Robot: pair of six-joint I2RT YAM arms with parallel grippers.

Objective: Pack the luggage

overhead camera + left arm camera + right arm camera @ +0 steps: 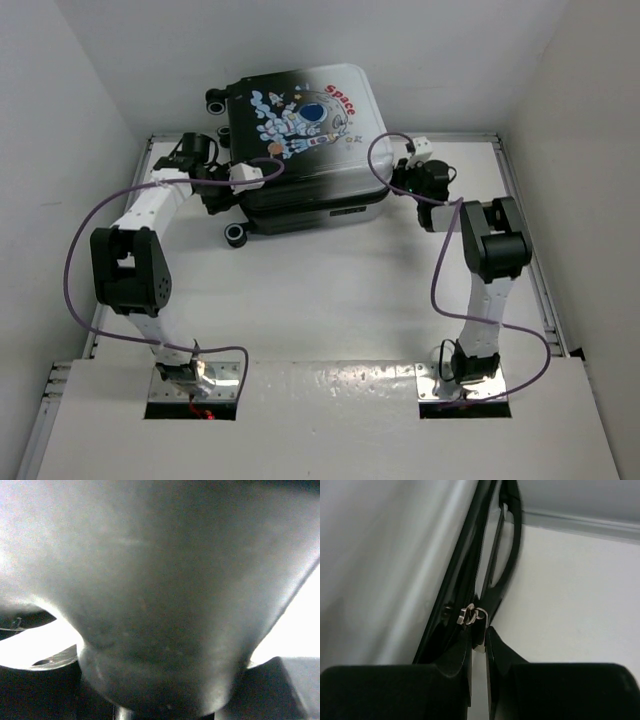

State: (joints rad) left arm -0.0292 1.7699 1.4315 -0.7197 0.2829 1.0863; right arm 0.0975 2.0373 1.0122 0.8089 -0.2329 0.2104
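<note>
Your right gripper (479, 637) is clenched on the silver zipper pull (470, 615), its black fingers (452, 672) pinching the tab against the dark seam of the luggage (380, 555). From overhead, that gripper sits at the case's 3 o'clock edge. Your left gripper (218, 195) is pressed in at the case's 9 o'clock side. Its wrist camera gives a blurred grey shell filling most of the frame, with the black fingers parted around it at the bottom. The luggage (300, 150) lies closed, astronaut print up, at the 12 o'clock end of the white table (330, 290), with one wheel (235, 233) at its 7 o'clock corner.
</note>
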